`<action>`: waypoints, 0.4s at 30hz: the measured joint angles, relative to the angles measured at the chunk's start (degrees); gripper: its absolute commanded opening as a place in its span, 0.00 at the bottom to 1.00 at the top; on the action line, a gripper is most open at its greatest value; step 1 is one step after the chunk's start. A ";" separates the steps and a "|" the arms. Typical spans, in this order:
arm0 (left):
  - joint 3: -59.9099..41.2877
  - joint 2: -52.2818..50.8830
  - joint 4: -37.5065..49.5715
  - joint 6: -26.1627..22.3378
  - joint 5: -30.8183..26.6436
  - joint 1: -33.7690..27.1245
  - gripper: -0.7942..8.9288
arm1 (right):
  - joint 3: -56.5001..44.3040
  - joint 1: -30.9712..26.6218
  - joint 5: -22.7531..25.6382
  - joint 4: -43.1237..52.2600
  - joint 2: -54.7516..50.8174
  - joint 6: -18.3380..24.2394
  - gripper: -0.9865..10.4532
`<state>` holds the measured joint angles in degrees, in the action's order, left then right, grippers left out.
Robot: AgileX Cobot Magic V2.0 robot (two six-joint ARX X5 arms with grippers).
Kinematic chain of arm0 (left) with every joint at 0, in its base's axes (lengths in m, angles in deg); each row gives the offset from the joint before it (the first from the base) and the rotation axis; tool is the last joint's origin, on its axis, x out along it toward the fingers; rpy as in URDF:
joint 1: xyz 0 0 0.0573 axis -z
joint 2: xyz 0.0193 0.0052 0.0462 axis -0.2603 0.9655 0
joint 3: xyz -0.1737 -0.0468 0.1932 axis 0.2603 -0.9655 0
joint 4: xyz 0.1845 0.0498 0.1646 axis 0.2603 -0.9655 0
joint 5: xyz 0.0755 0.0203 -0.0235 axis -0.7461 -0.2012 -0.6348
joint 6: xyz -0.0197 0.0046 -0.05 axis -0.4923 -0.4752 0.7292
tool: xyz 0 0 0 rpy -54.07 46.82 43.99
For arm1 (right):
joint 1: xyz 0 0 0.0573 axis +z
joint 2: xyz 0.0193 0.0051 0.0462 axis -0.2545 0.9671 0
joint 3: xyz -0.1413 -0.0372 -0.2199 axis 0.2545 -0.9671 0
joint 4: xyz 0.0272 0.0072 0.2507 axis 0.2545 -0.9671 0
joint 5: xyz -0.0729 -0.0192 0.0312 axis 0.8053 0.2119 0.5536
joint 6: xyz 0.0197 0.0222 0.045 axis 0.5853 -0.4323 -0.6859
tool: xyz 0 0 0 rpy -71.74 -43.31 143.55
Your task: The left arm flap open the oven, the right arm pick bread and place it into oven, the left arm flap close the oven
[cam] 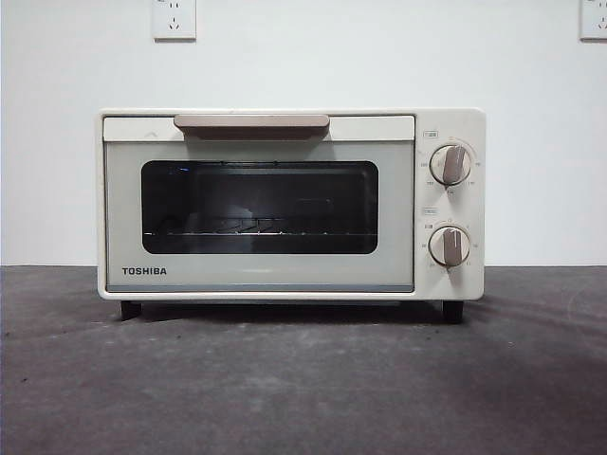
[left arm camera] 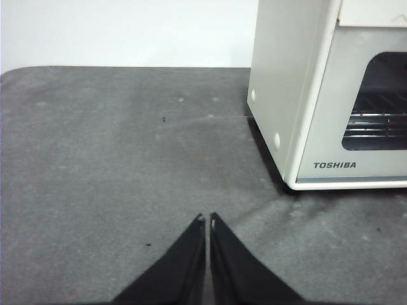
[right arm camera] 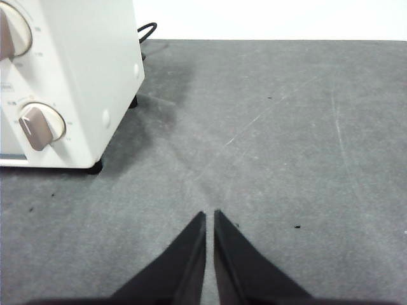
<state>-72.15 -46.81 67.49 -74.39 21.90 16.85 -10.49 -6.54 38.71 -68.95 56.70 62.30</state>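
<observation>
oven shut, both arms waiting over the table

the oven stands mid-table with its door closed, handle at 12 o'clock on the door, two knobs at 3 o'clock (no loaf shows in any view). the left gripper hangs over bare grey table off the oven's toshiba-label corner, jaws pinched nearly together, holding nothing; the right gripper likewise, off the knob side.

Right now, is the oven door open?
No, in the front view the oven has its glass door flush against the body, with the handle up at the top edge.
</observation>
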 measured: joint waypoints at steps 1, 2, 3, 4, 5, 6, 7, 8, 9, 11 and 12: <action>0.00 0.00 0.35 1.22 0.02 0.00 0.10 | 0.00 -0.02 -0.02 0.00 0.00 -0.94 0.10; 0.00 0.00 0.72 2.29 0.17 0.02 0.10 | -0.02 0.00 -0.17 0.13 0.00 -2.19 0.10; 0.00 0.00 1.25 3.89 0.35 0.02 0.10 | -0.02 0.00 -0.76 0.44 0.00 -3.39 0.10; 0.00 0.04 1.33 5.07 0.39 0.02 0.10 | -0.02 0.00 -1.31 0.83 0.00 -4.74 0.10; 0.02 0.20 1.29 5.99 0.39 0.04 0.10 | 0.02 0.00 -1.49 1.01 0.00 -6.03 0.10; 0.04 0.50 1.31 7.08 0.39 0.15 0.10 | 0.07 0.00 -1.51 1.09 0.00 -7.39 0.10; 0.09 0.90 1.31 8.26 0.39 0.31 0.10 | 0.37 0.00 -1.53 0.98 0.00 -8.90 0.10; 0.22 1.31 1.27 9.38 0.42 0.46 0.10 | 1.03 0.00 -1.44 0.83 0.02 -10.27 0.10; 0.70 1.97 1.03 10.91 0.42 0.68 0.10 | 1.99 0.00 -1.40 0.81 0.13 -11.52 0.10; 2.23 3.56 1.01 14.36 0.63 1.07 0.10 | 4.50 0.04 -1.31 0.96 0.46 -13.66 0.10; 3.43 4.55 1.01 16.28 0.87 1.31 0.10 | 5.99 0.04 -1.33 1.07 0.90 -14.75 0.10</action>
<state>-68.72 -42.26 68.50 -58.10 22.77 18.16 -4.50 -6.49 37.38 -67.87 57.59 47.54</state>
